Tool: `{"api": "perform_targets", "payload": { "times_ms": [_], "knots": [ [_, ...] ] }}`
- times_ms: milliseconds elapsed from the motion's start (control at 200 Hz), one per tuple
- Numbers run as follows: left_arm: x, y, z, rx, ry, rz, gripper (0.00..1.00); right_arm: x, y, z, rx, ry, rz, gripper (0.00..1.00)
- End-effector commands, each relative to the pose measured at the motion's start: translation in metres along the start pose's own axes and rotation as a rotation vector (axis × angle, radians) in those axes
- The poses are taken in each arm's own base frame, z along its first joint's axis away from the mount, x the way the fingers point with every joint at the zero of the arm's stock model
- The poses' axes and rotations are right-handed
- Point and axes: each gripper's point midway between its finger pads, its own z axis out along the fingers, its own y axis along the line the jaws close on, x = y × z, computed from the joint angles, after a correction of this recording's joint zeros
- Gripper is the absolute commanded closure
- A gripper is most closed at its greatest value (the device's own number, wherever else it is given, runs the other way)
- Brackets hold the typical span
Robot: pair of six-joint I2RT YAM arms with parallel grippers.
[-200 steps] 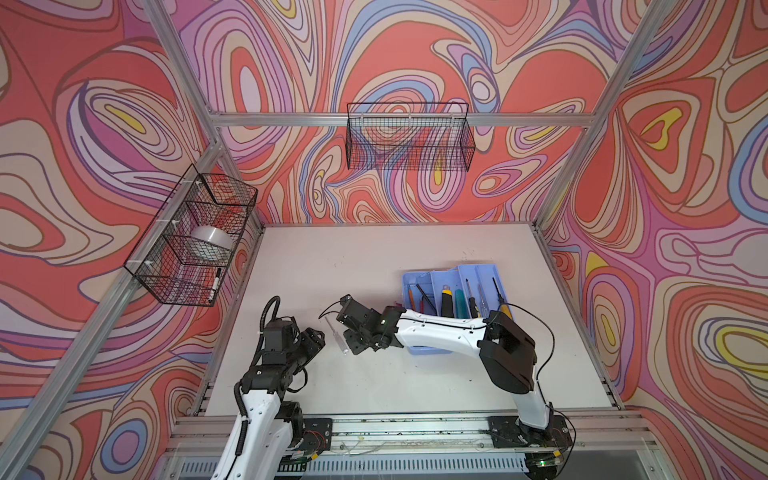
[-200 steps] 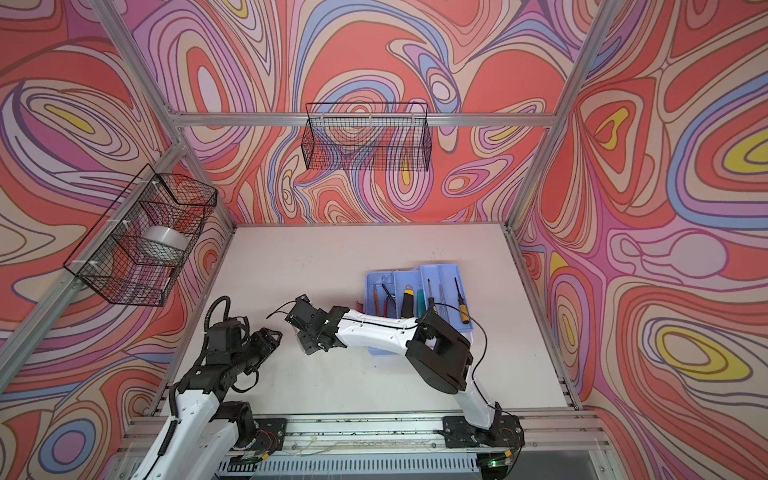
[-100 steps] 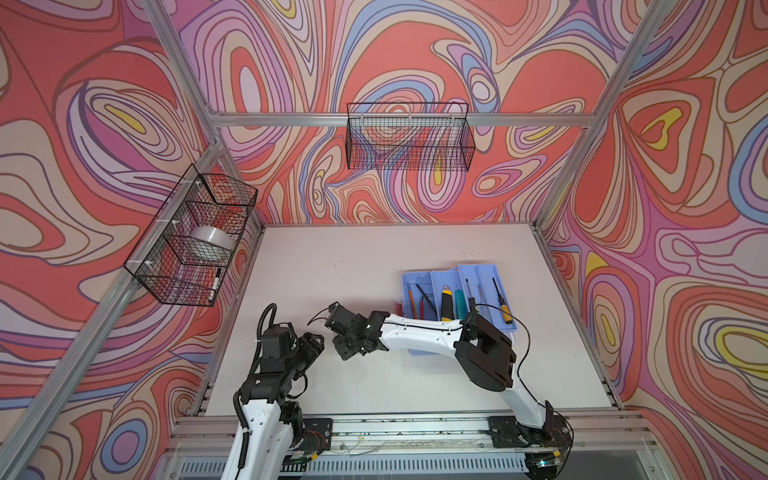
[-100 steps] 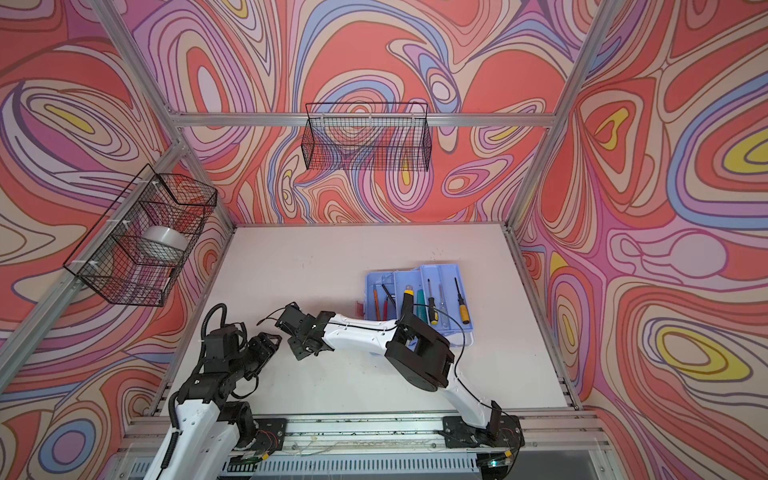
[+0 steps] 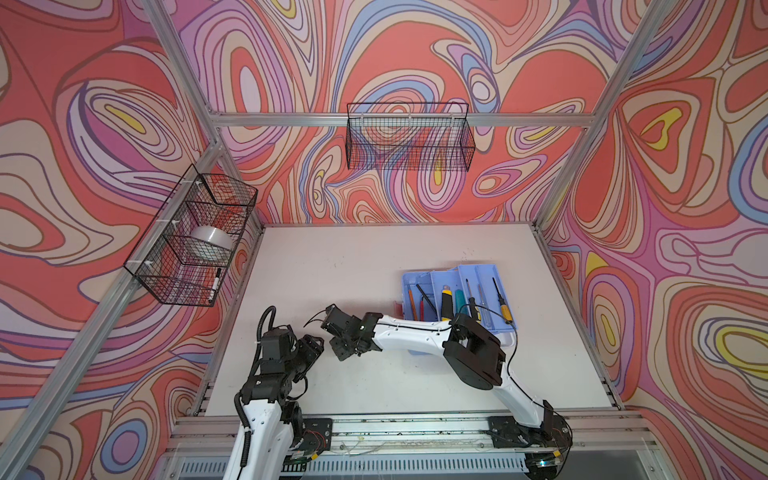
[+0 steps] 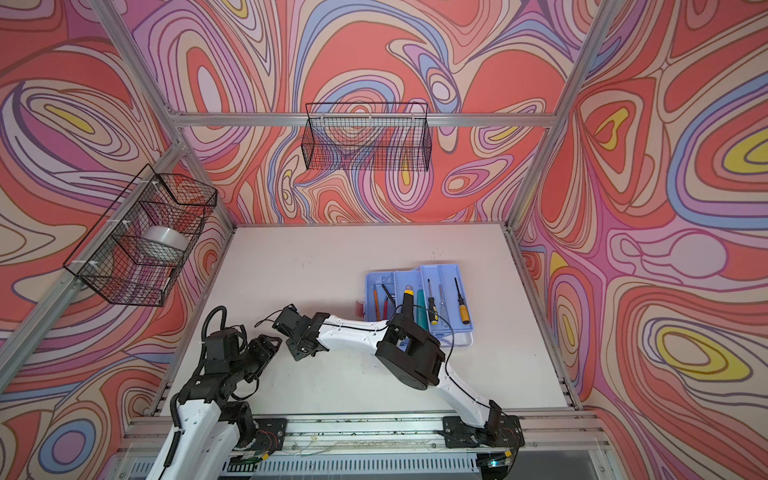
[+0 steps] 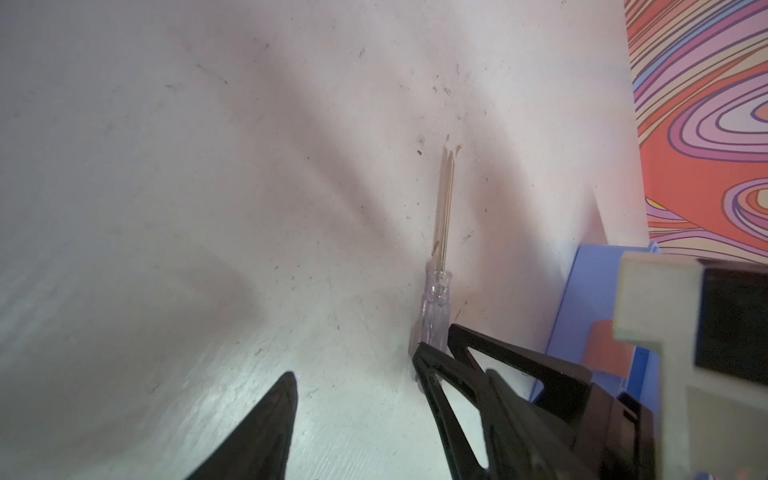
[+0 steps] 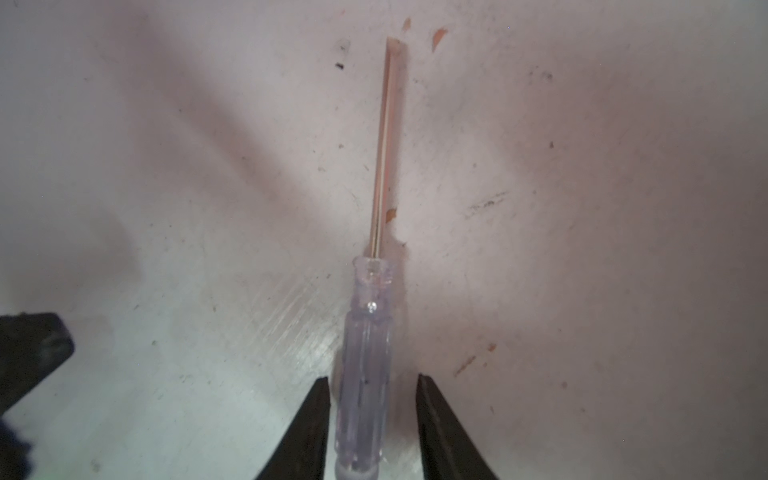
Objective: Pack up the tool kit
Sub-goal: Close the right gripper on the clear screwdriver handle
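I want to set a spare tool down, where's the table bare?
Bare: the table from the back wall to the light blue tray, and the near-right corner. Crowded: near left, where left gripper and right gripper meet at the clear-handled screwdriver.

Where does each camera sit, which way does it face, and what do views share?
Top view: high in front, looking down at the table; both arms, left gripper, right gripper.
Top view: same vantage and aim; blue tray at right.
Left wrist: faces the clear screwdriver lying on the table; both own fingers, the right gripper.
Right wrist: looks along the screwdriver, between its own fingers.
Shared: both wrist views see that screwdriver.
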Motion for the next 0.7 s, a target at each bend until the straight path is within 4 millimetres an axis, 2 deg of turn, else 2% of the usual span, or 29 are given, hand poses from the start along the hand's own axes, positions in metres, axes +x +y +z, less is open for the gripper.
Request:
{"api": "perform_targets", "payload": {
  "times_ms": [0, 336, 696],
  "knots": [
    [-0.001, 0.002, 0.001, 0.001, -0.007, -0.003, 0.31, -0.001, -0.003, 0.006, 0.037, -0.002, -0.008, 0.65],
    [0.0, 0.002, 0.004, 0.002, 0.005, 0.001, 0.3, 0.008, -0.018, 0.012, 0.11, 0.02, -0.012, 0.7],
    [-0.001, 0.0, 0.004, 0.005, 0.012, 0.006, 0.31, 0.009, -0.02, 0.012, 0.117, 0.019, -0.007, 0.77]
  ]
}}
